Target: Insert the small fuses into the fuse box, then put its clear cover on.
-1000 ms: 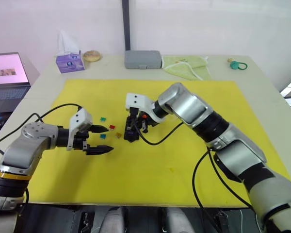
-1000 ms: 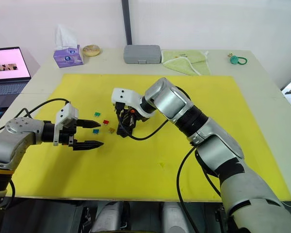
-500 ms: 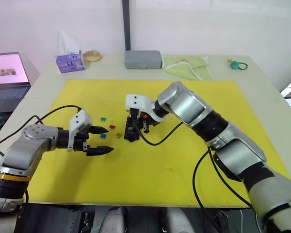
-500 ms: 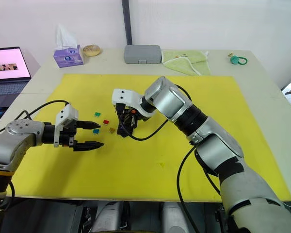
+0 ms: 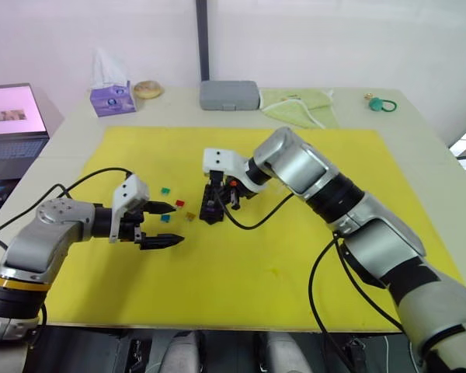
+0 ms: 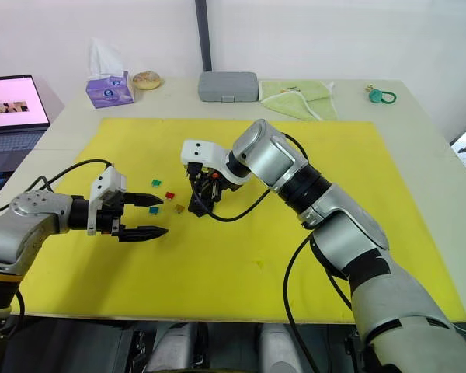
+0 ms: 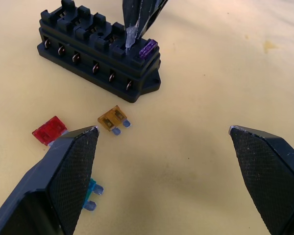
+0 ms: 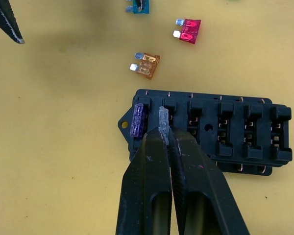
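The black fuse box (image 8: 220,132) lies on the yellow mat (image 5: 295,256), with a purple fuse (image 8: 137,121) seated in its end slot. My right gripper (image 8: 165,136) is shut on a grey fuse (image 8: 163,121), holding it upright over the slot beside the purple one. Orange (image 7: 113,120), red (image 7: 49,130) and teal (image 7: 90,193) fuses lie loose on the mat beside the box, and a green fuse (image 5: 165,189) lies a little farther off. My left gripper (image 5: 177,224) hovers open and empty just left of these fuses. The clear cover is out of view.
Along the table's far edge stand a tissue box (image 5: 111,99), a grey rounded case (image 5: 228,95), a green cloth (image 5: 299,105) and a teal ring (image 5: 382,103). A laptop (image 5: 12,116) sits off to the left.
My left gripper has crept slightly to the right. The right gripper stays over the fuse box with the grey fuse, barely shifted.
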You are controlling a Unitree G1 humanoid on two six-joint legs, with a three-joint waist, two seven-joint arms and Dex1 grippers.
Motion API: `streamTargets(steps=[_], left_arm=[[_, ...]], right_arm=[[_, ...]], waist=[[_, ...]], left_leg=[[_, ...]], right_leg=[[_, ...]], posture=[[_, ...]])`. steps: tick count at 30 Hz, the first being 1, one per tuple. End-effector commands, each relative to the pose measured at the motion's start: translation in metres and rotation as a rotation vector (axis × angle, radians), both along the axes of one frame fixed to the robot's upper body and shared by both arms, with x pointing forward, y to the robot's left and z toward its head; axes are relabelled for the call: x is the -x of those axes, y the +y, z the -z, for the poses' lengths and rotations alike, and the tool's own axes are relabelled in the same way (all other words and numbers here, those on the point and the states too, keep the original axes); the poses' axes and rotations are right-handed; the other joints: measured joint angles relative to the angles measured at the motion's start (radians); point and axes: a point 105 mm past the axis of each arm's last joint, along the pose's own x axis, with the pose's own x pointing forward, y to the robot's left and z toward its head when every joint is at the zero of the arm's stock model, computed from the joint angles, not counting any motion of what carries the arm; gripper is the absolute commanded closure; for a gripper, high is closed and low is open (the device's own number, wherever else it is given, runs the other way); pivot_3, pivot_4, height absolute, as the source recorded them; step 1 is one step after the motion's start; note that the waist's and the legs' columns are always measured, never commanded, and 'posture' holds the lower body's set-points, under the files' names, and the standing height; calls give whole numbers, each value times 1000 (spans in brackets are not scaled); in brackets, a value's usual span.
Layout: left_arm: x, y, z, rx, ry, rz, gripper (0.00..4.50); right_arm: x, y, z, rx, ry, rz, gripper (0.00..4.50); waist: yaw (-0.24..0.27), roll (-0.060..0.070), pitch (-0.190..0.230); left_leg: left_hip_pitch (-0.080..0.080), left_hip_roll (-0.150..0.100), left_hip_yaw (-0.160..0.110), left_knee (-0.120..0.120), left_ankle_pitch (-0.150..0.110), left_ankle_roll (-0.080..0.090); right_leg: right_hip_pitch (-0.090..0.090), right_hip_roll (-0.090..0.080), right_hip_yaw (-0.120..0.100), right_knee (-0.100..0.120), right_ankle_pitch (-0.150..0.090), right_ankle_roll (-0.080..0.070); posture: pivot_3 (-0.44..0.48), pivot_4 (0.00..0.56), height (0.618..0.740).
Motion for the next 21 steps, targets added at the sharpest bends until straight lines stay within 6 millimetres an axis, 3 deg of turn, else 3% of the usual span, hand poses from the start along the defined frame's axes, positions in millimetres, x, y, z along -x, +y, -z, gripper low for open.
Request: streamTargets(steps=[1,21], left_arm=[[0,0,-10,13,-45,2,0],[1,-3,-8,22,-40,2,0]], right_arm=[[0,4,-19,-28,-43,-13,4405],[-5,6,-22,-33,-56,1,4405]], waist=[[0,0,0],[0,0,0]], left_leg=[[0,0,0,0,0,0],[0,0,0,0,0,0]], right_leg=[[0,0,0,0,0,0],[0,0,0,0,0,0]], posture=[[0,150,737],[0,150,737]])
